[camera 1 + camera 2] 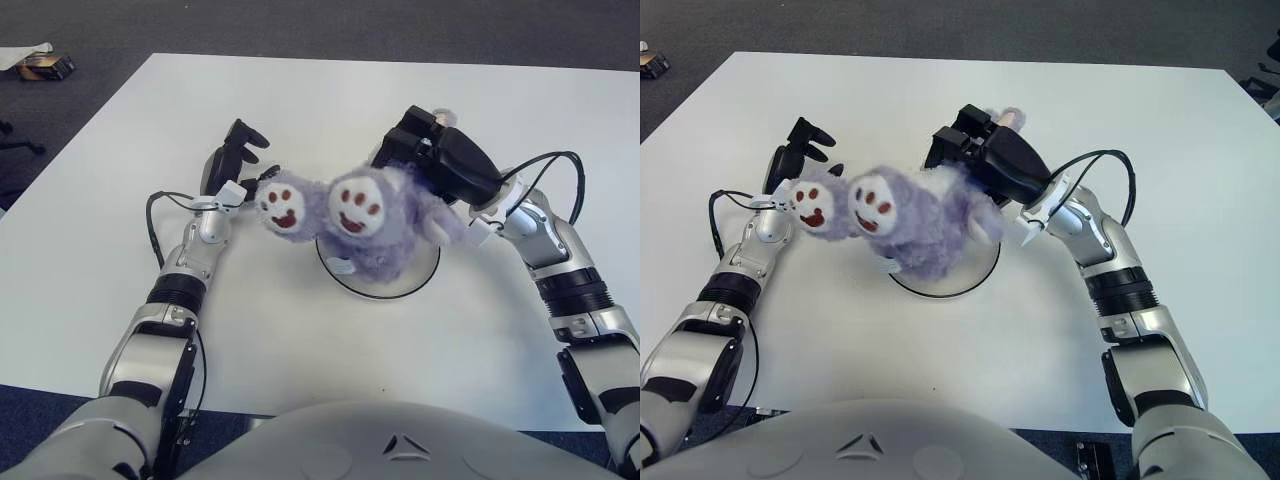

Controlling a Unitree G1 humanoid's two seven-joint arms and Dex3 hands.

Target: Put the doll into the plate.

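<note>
Doll (pixel 372 222) over plate (pixel 400 291), right hand (pixel 440 160) fingers clamped on its body. Release pending. Left hand (pixel 230 165) beside its feet, fingers loose, grasping nothing.

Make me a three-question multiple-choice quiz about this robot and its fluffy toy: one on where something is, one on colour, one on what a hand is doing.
1. Where is the doll?
A. over the plate
B. on the floor
C. at the table's far edge

2. What colour is its fur?
A. green
B. purple
C. orange

3. What is the right hand doing?
A. hanging open
B. pressing the table
C. grasping the doll

Answers: 1 A, its body covers the plate's ring; 2 B, lilac fur with white paw pads; 3 C, fingers close on its front. The left hand shows beside the doll's paw.
</note>
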